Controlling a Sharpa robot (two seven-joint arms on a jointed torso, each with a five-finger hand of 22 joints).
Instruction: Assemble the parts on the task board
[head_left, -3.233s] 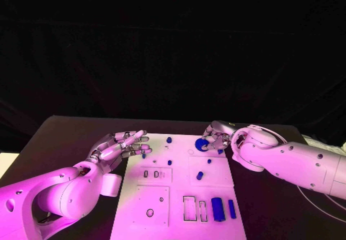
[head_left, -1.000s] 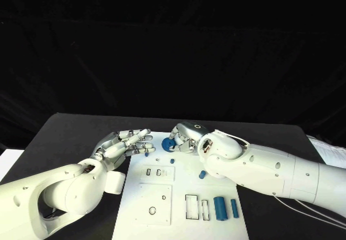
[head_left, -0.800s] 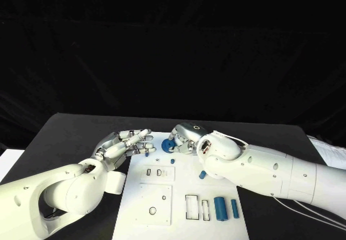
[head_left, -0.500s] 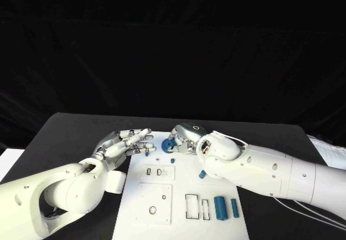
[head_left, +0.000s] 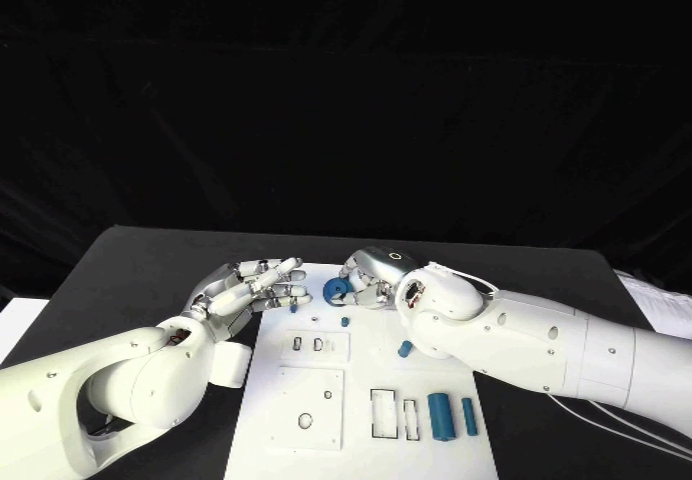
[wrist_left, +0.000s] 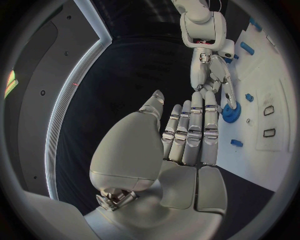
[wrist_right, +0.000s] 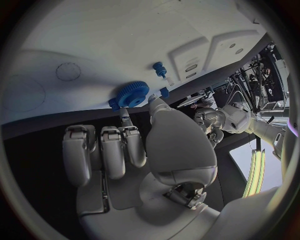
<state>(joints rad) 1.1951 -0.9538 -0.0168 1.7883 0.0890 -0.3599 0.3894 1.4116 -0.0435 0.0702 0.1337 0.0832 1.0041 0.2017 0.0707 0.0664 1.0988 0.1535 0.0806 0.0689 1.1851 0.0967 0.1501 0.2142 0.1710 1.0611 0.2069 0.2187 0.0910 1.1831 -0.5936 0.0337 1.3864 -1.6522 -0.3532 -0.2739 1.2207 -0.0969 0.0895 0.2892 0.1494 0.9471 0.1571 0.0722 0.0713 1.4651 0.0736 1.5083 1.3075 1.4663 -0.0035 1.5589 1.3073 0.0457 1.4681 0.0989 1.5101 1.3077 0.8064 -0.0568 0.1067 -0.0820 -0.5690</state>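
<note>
R hand (head_left: 372, 278) holds a blue gear (head_left: 336, 291) at the far end of the white task board (head_left: 361, 400), pinched between thumb and fingertips. Compared w/ 3.2 s ago, the arm has swung the gear from the board's far right edge toward its far left corner; over the last second it has barely moved, which suggests the carry is done and seating is next. In the R wrist view the gear (wrist_right: 130, 94) sits right at the fingertips, just over the board surface, w/ a small blue peg (wrist_right: 159, 67) standing near it; whether it touches the board is unclear. L hand (head_left: 254, 288) waits just beside the gear at the board's left edge, holding nothing, fingers stretched flat and close together, unchanged from earlier. L wrist view puts the gear (wrist_left: 230, 113) just past those fingertips, w/ the R hand over it. Other blue parts, incl. two bars (head_left: 450, 416), lie on the near right of the board.
</note>
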